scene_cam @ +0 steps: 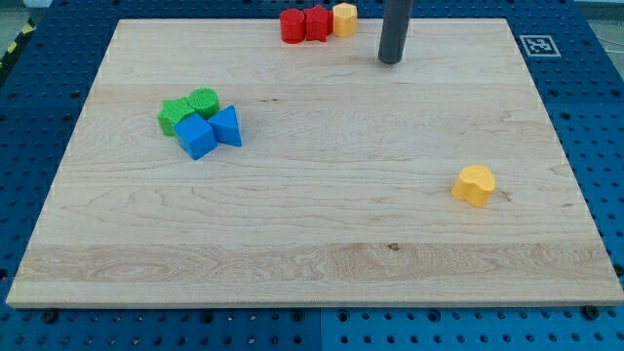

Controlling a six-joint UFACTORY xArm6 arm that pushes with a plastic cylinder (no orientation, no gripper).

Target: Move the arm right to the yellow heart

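The yellow heart [474,184] lies on the wooden board [312,224] at the view's right, about midway down. My tip [390,60] is the lower end of the dark rod, near the view's top, right of centre. It stands well above and to the left of the yellow heart, clearly apart from it. It touches no block.
Two red blocks [305,24] and a yellow block [345,19] sit in a row at the view's top edge, left of my tip. At the view's left, two green blocks [188,109] and two blue blocks [210,132] cluster together.
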